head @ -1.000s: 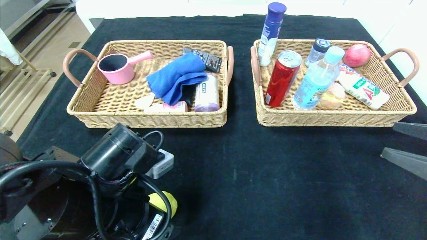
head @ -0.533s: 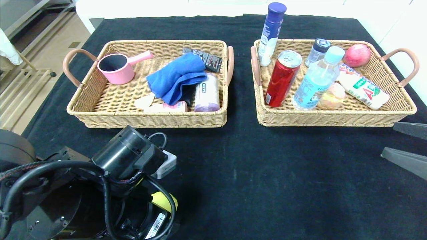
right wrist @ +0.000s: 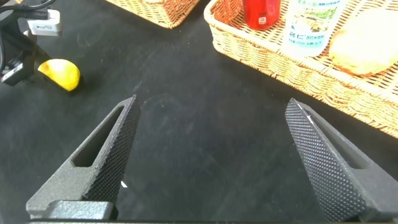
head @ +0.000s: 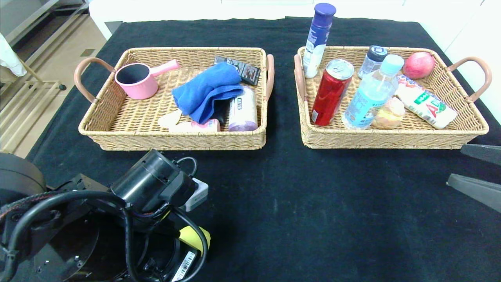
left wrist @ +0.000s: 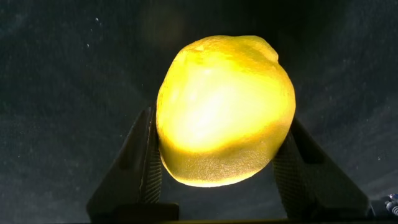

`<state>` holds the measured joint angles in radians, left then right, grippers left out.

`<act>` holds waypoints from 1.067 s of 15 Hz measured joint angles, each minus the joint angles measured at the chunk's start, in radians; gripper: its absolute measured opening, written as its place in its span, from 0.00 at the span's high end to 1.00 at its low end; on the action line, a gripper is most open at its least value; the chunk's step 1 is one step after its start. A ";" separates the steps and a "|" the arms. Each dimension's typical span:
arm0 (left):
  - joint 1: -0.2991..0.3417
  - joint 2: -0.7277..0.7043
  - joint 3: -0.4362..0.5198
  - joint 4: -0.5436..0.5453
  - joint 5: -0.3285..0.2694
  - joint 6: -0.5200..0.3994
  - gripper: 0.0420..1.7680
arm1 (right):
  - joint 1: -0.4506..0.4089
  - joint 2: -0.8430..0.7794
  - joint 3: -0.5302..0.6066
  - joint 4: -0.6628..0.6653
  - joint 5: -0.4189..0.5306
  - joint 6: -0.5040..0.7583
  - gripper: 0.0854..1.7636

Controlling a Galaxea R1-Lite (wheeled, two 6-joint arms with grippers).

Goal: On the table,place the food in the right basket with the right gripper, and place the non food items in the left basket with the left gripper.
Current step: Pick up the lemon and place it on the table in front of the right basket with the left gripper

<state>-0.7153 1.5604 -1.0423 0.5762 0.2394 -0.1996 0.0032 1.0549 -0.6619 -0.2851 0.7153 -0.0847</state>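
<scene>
1. Lemon: on the worktop, well short of the left basket on the robot's side and off that basket's near edge. In the left wrist view it sits between the left gripper jaws, which stand narrow and close to its flanks; we cannot tell whether both pads touch yet.
2. Right gripper: jaws wide and empty, low over the worktop just before the right basket, well apart from the lemon.
3. Baskets: the left basket holds the cloth and other goods; the right basket holds the can and the bottle.
4. Step in hand, as we judge it: gripping the lemon. We note that food belongs to the right gripper and right basket.
5. Handling: round and smooth, so it may roll or squirt out. We advise keeping the pads across its widest part, closing evenly, lifting only once it is firmly seated.
</scene>
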 joint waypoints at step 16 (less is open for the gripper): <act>-0.003 -0.061 -0.025 0.001 -0.017 0.001 0.43 | 0.015 -0.024 0.015 0.002 0.000 -0.004 0.03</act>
<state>-0.7181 1.4996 -1.0670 0.5772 0.2228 -0.1981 0.0181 1.0304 -0.6466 -0.2832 0.7157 -0.0883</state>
